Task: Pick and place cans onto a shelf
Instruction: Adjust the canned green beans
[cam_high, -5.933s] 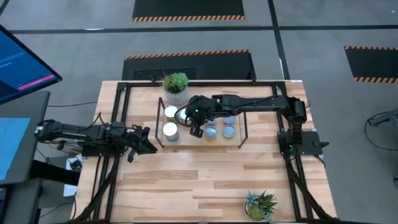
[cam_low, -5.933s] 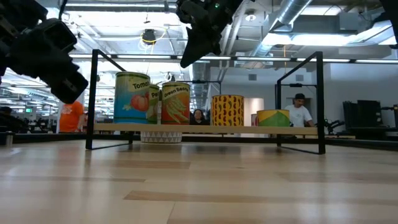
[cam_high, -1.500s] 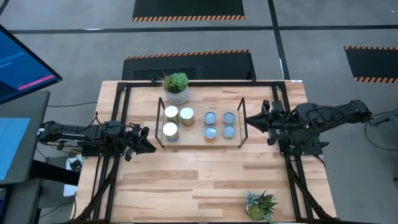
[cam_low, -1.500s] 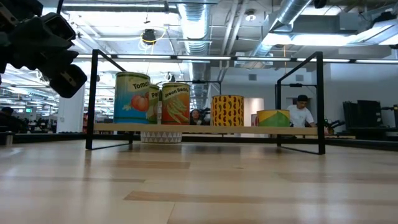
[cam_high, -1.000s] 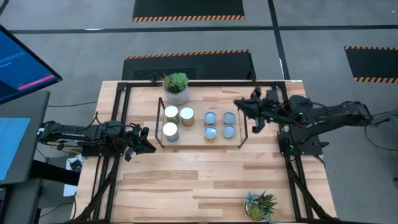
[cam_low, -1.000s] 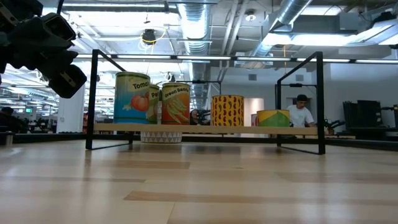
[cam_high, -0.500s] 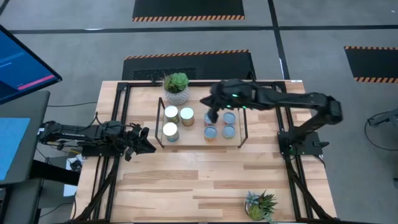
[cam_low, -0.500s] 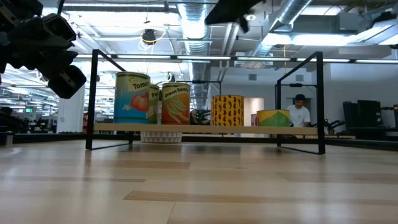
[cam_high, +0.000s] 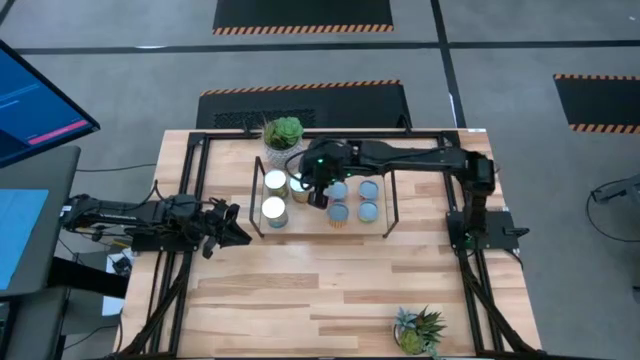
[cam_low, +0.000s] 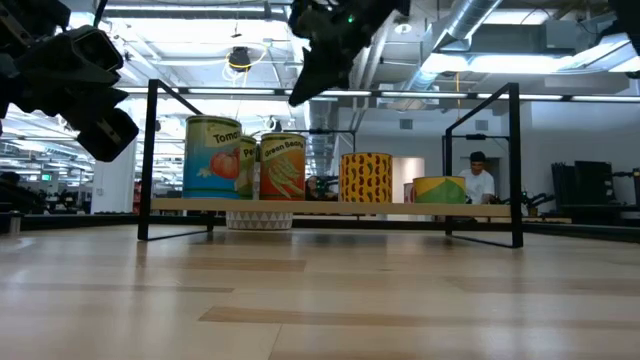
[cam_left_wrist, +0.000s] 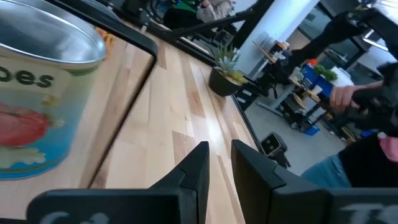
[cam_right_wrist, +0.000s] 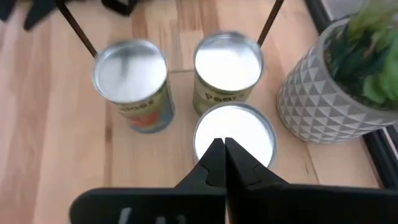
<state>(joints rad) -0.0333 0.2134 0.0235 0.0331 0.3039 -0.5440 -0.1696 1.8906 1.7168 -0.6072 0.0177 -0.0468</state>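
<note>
The shelf (cam_high: 320, 228) stands at the table's far middle, its board (cam_low: 330, 208) on black wire frames. Several cans stand on it: three taller ones at its left end (cam_high: 273, 210), (cam_high: 275, 180), (cam_high: 298, 186) and several short ones at its right (cam_high: 368, 210). My right gripper (cam_high: 318, 192) is shut and empty. It hangs over the left cans, tips down, just above one can's shiny top (cam_right_wrist: 233, 134), clear of it in the low view (cam_low: 298, 98). My left gripper (cam_high: 240, 225) waits, slightly open and empty, left of the shelf beside the tomato can (cam_left_wrist: 43, 93).
A white patterned pot with a succulent (cam_high: 284, 140) stands just beyond the shelf's left end, close to my right gripper (cam_right_wrist: 336, 93). A spiky potted plant (cam_high: 420, 330) stands at the near right. Black rails edge the table. People show in the room behind (cam_low: 478, 180).
My right arm has swung from the table's right edge toward the left, over the shelf. Its gripper now hangs tips down over the left cans. The cans and the shelf have kept their places.
</note>
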